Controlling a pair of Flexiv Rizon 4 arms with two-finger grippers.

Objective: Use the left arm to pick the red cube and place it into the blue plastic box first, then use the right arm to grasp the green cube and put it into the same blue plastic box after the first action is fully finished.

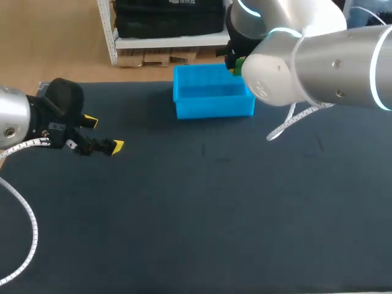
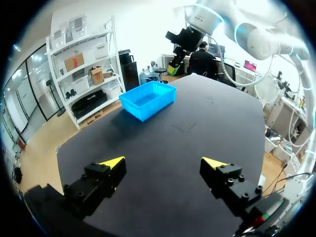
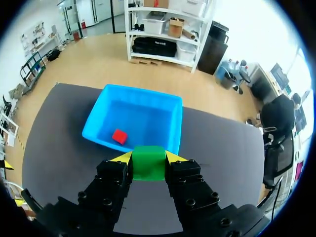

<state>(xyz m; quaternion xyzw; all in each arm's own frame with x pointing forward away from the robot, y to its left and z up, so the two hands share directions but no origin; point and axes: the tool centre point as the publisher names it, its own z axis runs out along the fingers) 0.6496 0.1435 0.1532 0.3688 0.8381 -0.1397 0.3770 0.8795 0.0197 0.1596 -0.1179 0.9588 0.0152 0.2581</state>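
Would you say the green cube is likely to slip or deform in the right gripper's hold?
Probably stiff: the green cube shows square edges between the right gripper's fingers. Its flat faces suggest it will not roll once dropped.

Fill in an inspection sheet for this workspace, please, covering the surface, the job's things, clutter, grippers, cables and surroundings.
Surface: dark table, no spills or marks of note.
Job's things: blue plastic box at the table's far edge; red cube lies inside it; green cube is held in the air just short of the box's near rim.
Clutter: nothing seen.
Grippers: left gripper open and empty, over the table away from the box; right gripper shut on the green cube.
Cables: white coiled cable along the left arm; white cable hanging in a loop under the right arm.
Surroundings: nothing seen reaching over the table.
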